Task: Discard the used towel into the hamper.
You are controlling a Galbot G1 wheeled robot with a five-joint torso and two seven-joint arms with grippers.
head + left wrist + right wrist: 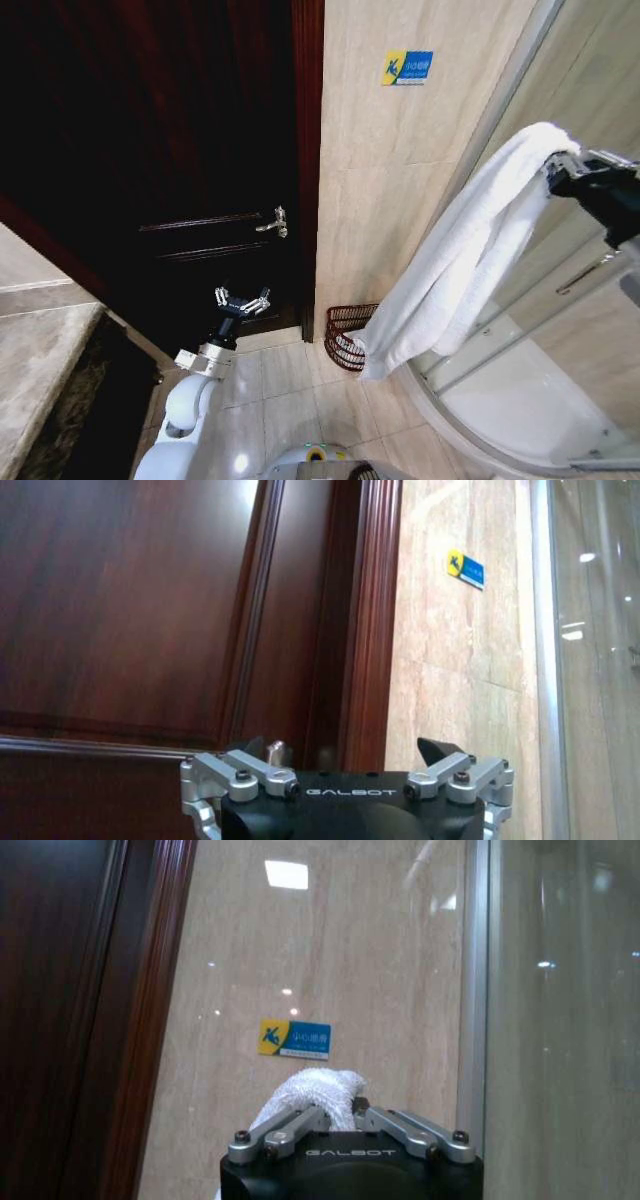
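The white towel (470, 260) hangs in a long fold from my right gripper (562, 168), which is raised at the right and shut on its top end. The right wrist view shows the towel (318, 1091) bunched between that gripper's (340, 1116) fingers. The towel's lower end reaches down beside the hamper (343, 335), a small reddish-brown wire basket on the floor against the wall, and hides its right side. My left gripper (243, 303) is held low in front of the door, open and holding nothing. Its (345, 759) fingers point at the door frame.
A dark wooden door (160, 150) with a metal handle (272, 222) fills the left. A beige tiled wall carries a blue and yellow sticker (407, 67). A glass shower enclosure (570, 290) with a white tray (500, 410) stands at the right, a stone counter (40, 370) at the left.
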